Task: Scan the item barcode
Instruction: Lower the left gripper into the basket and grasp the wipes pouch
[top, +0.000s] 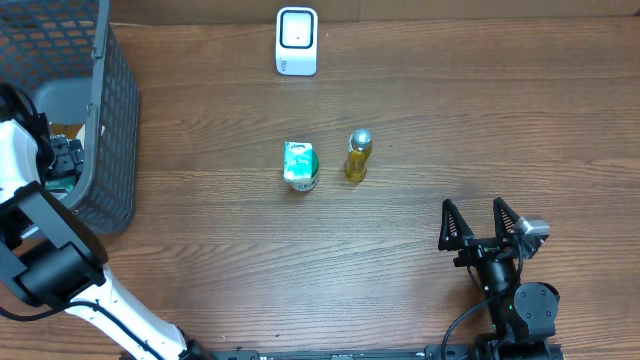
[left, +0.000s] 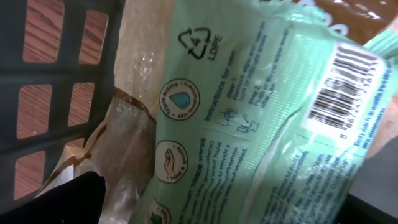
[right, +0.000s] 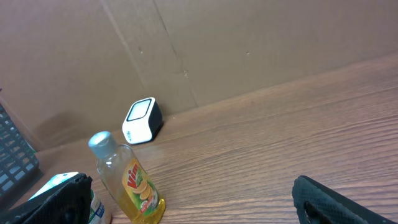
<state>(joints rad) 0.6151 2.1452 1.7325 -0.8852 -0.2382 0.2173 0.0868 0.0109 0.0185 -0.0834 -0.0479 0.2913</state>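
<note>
Left end effector (top: 62, 157) inside basket (top: 112, 110), spread wide, close over green wipes pack (left: 261, 124), barcode (left: 348, 81) showing; contact unclear. Right end effector (top: 472, 209) wide open, empty, over bench (top: 330, 270).

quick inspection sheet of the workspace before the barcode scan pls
surface: wooden table, brown grain
job's things: white scanner at the far edge; green pack and yellow bottle standing side by side mid-table, apart; green packet in the basket, its barcode facing the left wrist camera
clutter: grey mesh basket on the left; brown-and-clear packet under the green one
grippers: left gripper open, down in the basket; right gripper open, holding nothing, at the near side
cables: black cable looped by the right gripper
surroundings: cardboard wall behind the table
</note>
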